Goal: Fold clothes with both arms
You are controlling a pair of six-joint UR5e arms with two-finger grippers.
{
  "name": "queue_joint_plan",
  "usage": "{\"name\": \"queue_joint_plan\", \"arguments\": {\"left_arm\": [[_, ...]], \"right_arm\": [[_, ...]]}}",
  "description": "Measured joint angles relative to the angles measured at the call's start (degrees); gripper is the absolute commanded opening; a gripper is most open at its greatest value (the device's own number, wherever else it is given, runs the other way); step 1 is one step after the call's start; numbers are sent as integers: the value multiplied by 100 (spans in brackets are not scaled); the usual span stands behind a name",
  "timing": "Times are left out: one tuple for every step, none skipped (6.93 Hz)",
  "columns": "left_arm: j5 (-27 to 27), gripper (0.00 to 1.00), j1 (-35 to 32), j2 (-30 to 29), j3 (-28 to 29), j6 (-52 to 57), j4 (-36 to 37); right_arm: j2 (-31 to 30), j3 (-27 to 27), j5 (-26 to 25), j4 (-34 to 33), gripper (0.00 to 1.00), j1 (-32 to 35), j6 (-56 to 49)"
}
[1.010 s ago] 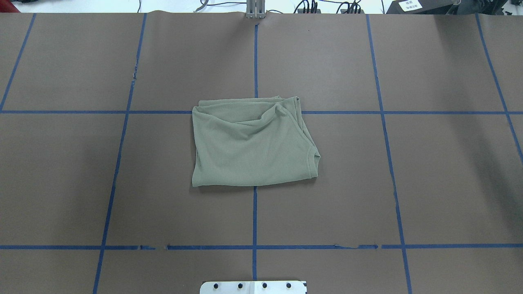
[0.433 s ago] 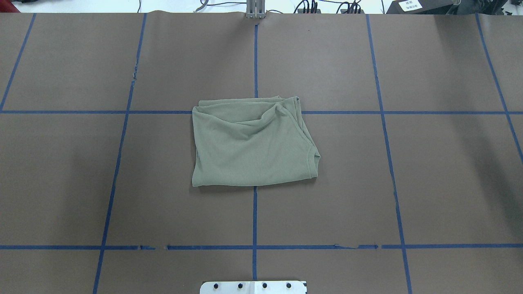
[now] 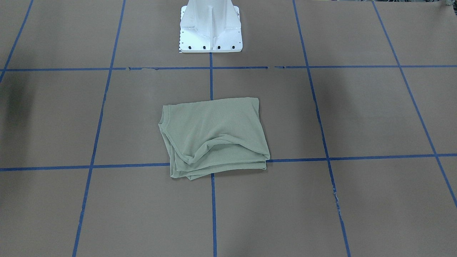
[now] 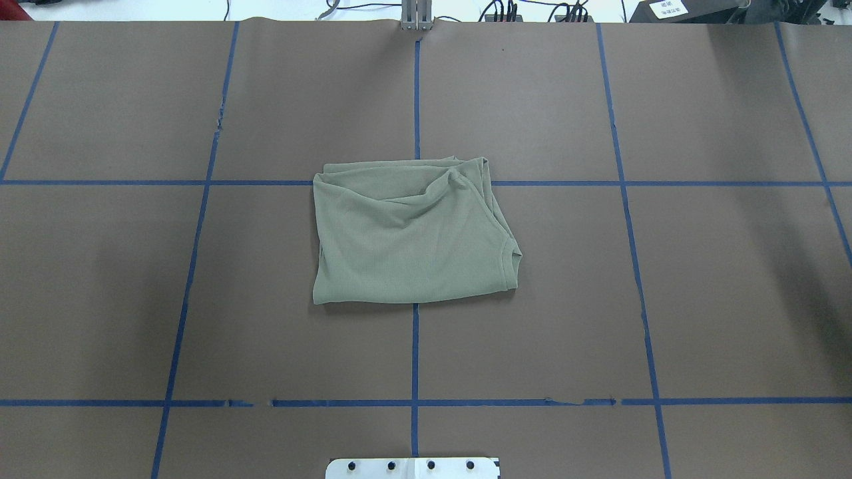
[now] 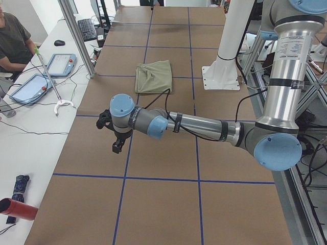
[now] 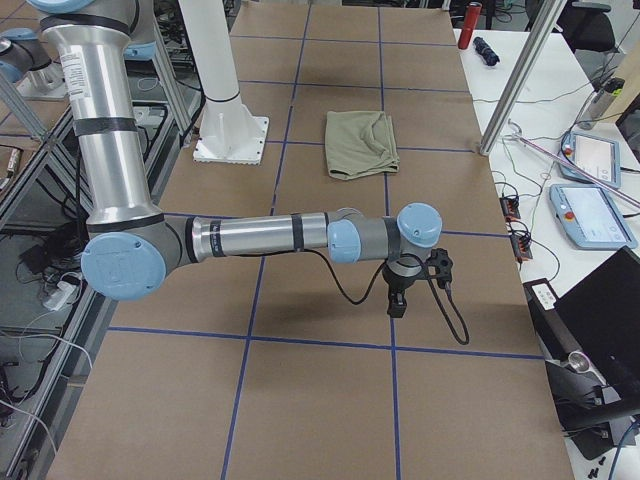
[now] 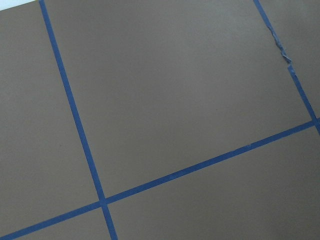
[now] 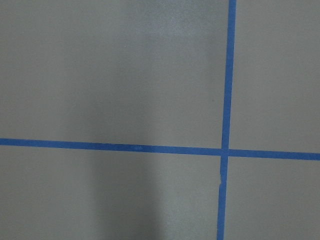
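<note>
The sage-green shirt point(image 4: 406, 239) lies folded into a rough rectangle at the middle of the table, with loose creases along its far edge; it also shows in the front view point(image 3: 214, 137) and both side views point(image 5: 153, 76) point(image 6: 362, 143). The left arm stretches low over the table in the exterior left view, its black gripper point(image 5: 116, 144) pointing down, far from the shirt. The right arm does the same in the exterior right view, its gripper point(image 6: 397, 300) also far from the shirt. I cannot tell whether either gripper is open or shut. Neither arm touches the shirt.
The brown paper table cover point(image 4: 599, 299) carries a blue tape grid. The white base block point(image 3: 210, 32) stands at the robot's edge. A side bench holds tablets point(image 5: 60, 64), cables and a red bottle point(image 5: 18, 209); a person point(image 5: 10, 35) sits there. A metal post point(image 5: 76, 35) stands at the table edge.
</note>
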Motion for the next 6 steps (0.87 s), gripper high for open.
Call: {"name": "queue_joint_plan", "arguments": {"left_arm": [[173,100,-6,-3,39,-7,17],[251,100,-14,-2,101,-10,30],[275,100,-25,-5,175,-11,51],[272,100,-38,-31,212,-14,148],[266,100,-47,-95,211,-16,323],[267,100,-69,-159,206,-16,455]], "right_arm": [[0,-10,-8,0,100,0,-1],[-1,-13,-19,2,100,0,-3],[-1,-14,-33,6,100,0,-3],[0,-13,-43,8,100,0,-3],[-1,-13,-51,9,100,0,-3],[-7,-12,-55,9,100,0,-3]]}}
